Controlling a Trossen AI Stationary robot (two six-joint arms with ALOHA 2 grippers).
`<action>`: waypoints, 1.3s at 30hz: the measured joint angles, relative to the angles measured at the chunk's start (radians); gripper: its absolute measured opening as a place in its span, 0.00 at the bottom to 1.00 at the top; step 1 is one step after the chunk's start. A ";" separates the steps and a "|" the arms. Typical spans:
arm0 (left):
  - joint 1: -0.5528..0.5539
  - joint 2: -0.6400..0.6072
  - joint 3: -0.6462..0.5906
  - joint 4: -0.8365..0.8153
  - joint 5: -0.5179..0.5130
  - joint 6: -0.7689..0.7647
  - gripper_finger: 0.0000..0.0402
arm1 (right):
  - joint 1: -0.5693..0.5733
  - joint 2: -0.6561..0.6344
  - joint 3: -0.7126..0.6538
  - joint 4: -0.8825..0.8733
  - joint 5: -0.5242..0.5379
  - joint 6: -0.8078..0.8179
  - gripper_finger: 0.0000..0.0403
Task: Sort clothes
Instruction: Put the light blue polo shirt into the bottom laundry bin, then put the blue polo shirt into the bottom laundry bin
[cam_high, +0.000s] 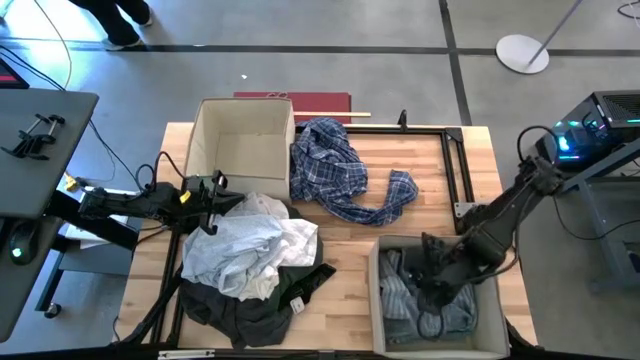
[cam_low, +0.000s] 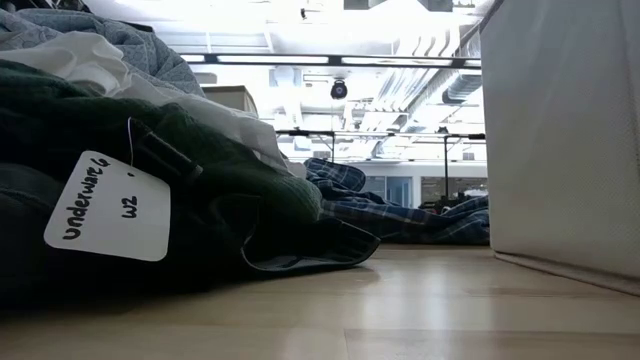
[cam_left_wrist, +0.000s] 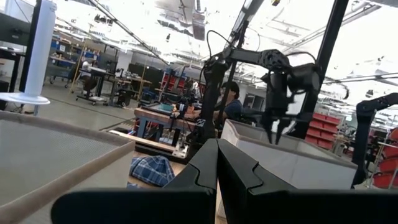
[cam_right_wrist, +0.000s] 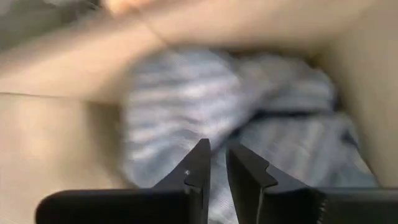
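High view: right gripper (cam_high: 437, 283) up at near bin's rim over striped garment (cam_high: 400, 300), fingers slightly parted, nothing held; drop-off apparently done, next likely reach toward heaped clothes (cam_high: 250, 255) by idle left gripper (cam_high: 212, 203).

A striped garment (cam_right_wrist: 186, 106) lies in the bin (cam_right_wrist: 50, 130), just beyond the right gripper's (cam_right_wrist: 217, 163) fingers (cam_right_wrist: 198, 167).

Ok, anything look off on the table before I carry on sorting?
Nothing damaged. The dark green garment at the bottom of the pile still carries a white tag, and the plaid shirt sprawls loose between the two bins.
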 joint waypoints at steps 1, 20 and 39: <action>0.000 0.000 0.000 -0.001 0.000 0.000 0.00 | 0.003 0.008 -0.013 -0.029 0.001 0.038 0.09; 0.000 0.000 0.000 0.000 -0.014 -0.001 0.00 | -0.064 0.099 -0.432 0.389 -0.468 0.080 0.37; 0.000 0.000 0.000 0.006 -0.018 0.000 0.00 | -0.053 0.001 0.255 0.079 0.503 -0.390 0.38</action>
